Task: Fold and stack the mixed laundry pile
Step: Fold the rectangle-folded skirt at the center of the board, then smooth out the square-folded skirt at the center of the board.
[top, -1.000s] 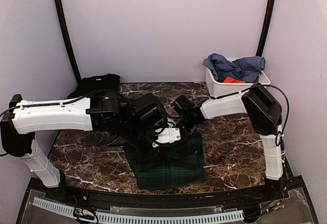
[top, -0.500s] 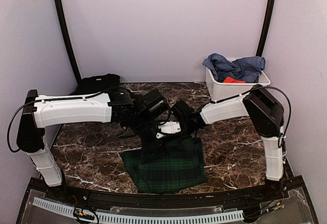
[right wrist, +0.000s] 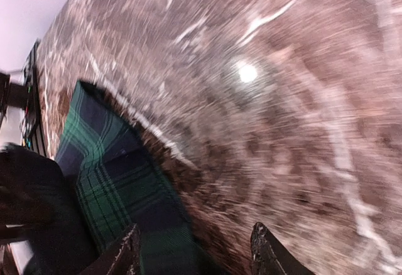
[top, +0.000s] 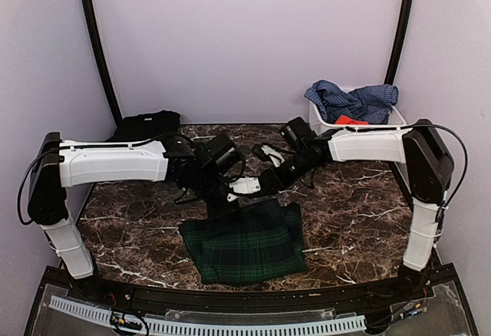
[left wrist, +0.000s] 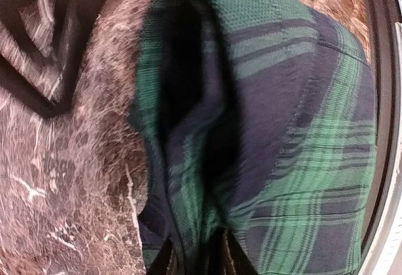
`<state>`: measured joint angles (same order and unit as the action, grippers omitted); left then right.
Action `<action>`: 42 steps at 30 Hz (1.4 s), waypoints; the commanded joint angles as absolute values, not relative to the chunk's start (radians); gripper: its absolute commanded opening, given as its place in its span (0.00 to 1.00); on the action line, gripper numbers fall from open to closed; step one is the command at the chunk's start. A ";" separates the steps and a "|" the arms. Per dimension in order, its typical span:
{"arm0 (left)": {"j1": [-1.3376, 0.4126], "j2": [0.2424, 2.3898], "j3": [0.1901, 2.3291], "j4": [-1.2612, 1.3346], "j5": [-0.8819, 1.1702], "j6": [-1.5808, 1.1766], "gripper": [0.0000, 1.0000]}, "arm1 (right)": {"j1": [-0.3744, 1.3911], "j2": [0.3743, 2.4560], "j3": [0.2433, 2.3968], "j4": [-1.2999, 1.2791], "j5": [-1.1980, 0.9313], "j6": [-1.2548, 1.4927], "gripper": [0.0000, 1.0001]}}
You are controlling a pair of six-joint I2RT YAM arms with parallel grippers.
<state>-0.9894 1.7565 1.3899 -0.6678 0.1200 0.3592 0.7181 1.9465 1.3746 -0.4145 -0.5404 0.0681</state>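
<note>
Plaid garment, dark green and navy, lies folded into a rough rectangle on the brown marbled worktop, at the near middle, in front of the two arms. Along its far edge the cloth rises in a fold.

The left gripper is over this far edge and points down at it. In the left wrist view its fingers stand only a little apart, and the raised fold runs between them. Whether they pinch the cloth or only stand around it, I cannot tell.

The right gripper is just beside the far right corner of the same garment, mostly above bare worktop. Its jaws are partly open and they hold nothing. This view is blurred. The two grippers are near each other.

A black garment lies folded at the far left corner of the worktop, well apart from the plaid one. At the far right corner stands a white bin. A blue checked shirt is piled in it and hangs over its rim, and a small red-orange piece shows inside, just under the shirt.
</note>
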 commanded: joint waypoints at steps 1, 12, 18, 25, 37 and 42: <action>-0.918 1.761 1.358 -0.592 0.093 0.351 0.26 | 0.632 1.799 1.380 -0.437 -0.471 0.119 0.58; -0.783 1.418 1.161 -0.407 0.052 -0.085 0.45 | 0.635 1.352 1.013 -0.334 -0.576 0.259 0.56; -0.845 1.216 0.875 -0.232 0.276 -0.384 0.49 | 0.794 1.260 0.918 -0.281 -0.651 0.317 0.52; -0.935 1.353 0.791 0.016 0.367 -0.524 0.49 | 0.866 1.492 0.927 -0.123 -0.661 0.383 0.48; -0.765 1.661 0.772 0.126 0.309 -0.567 0.48 | 0.758 1.921 1.000 -0.087 -0.475 0.361 0.45; -0.681 1.708 0.860 0.092 0.300 -0.502 0.50 | 0.713 1.973 1.049 -0.079 -0.477 0.339 0.45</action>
